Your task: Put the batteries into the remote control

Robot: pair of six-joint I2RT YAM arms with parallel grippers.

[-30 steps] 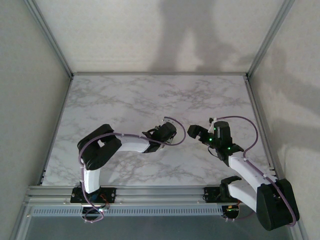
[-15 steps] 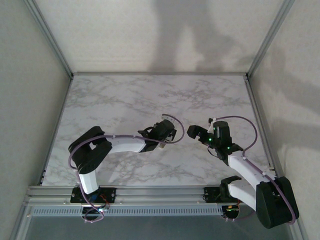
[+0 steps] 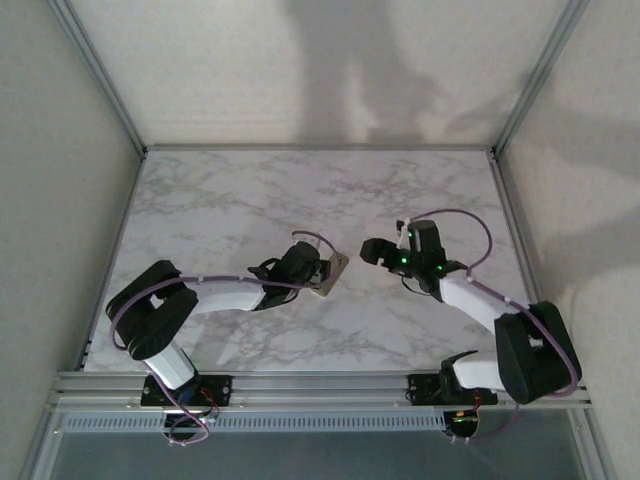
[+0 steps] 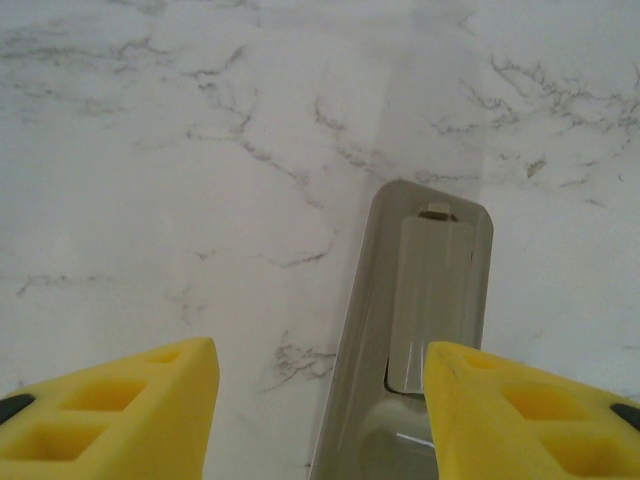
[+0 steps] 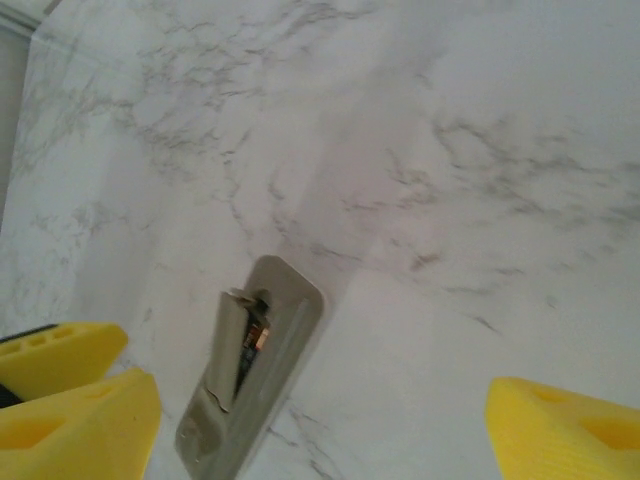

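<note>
Left wrist view: remote control (image 4: 432, 290) is lying back-up on the bench (image 4: 150, 150).
Left end effector (image 4: 320, 362) is standing open, with the remote's near end sitting between its fingers. Right end effector (image 5: 320, 400) is hanging wide open nearby. The battery cover (image 5: 226, 352) is sitting partly raised, exposing a battery (image 5: 255, 338).

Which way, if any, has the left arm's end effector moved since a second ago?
Yes. Seen from above, the left end effector has drawn back leftward, toward the table's left rail.
</note>
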